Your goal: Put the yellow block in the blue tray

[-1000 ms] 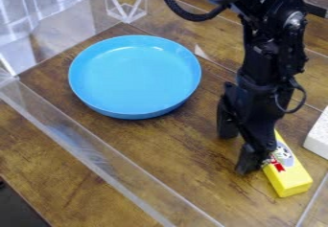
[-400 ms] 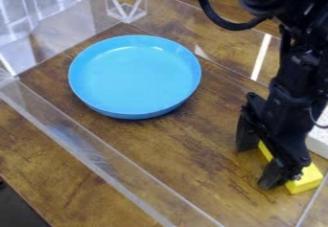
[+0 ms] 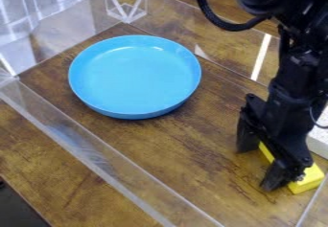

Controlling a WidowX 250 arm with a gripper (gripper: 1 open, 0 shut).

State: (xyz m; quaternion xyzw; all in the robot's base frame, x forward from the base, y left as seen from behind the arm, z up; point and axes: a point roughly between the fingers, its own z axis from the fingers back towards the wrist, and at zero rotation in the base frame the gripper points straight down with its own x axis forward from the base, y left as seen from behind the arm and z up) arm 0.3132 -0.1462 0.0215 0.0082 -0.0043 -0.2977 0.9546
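The blue tray [image 3: 134, 76] is a wide round cyan dish with a raised rim, lying at the left centre of the wooden table. The yellow block [image 3: 302, 180] lies near the table's right front corner, mostly hidden behind the black arm; only its yellow right end and a strip at its left show. My gripper [image 3: 269, 161] points straight down over it, open, one finger [image 3: 247, 138] on the block's left and the other finger [image 3: 277, 173] in front of it. Whether the fingers touch the block cannot be made out.
A white object [image 3: 320, 140] sits at the right edge, just behind the block. Clear plastic walls run along the table's front-left edge [image 3: 90, 145] and along the back. Bare wood separates the tray from the gripper.
The arm has shifted to the right and nearer the front edge, down around the yellow block, hiding most of it. In the last half second nothing visibly moved.
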